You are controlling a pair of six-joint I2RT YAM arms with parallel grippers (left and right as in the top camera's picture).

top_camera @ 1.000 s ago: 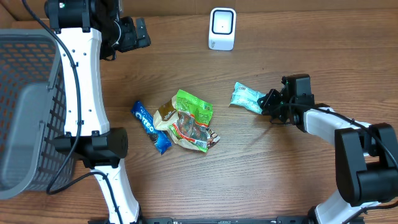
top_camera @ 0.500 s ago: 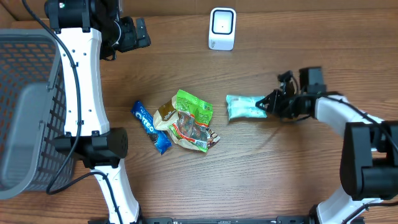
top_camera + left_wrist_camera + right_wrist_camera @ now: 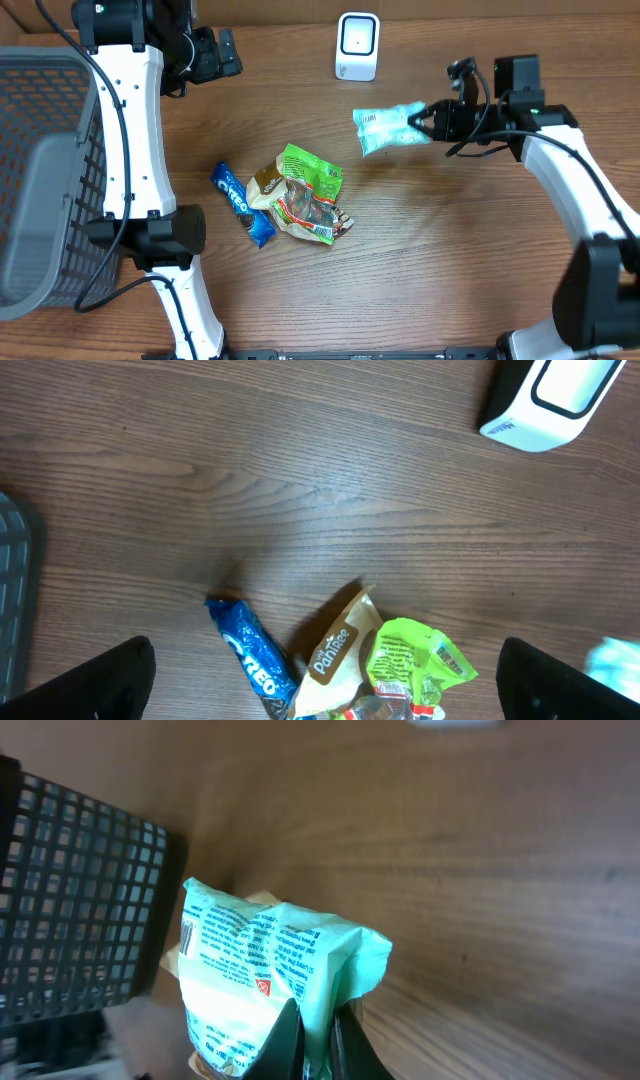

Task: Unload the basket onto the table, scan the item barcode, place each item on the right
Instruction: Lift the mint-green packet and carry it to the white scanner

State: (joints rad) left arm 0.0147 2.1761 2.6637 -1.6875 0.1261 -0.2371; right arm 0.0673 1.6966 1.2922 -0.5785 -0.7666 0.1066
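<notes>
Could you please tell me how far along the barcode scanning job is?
Done: the right gripper is shut on one end of the pale green crinkly plastic packet, lifted off the wooden table. In hand: it hangs short of the white box-shaped scanner. Left: showing its barcode there; the blue biscuit pack lies untouched.

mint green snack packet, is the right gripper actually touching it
Touching. The right wrist view shows the right gripper shut on the crimped end of the mint green plastic snack packet, with the film pinched between its jaws.
</notes>
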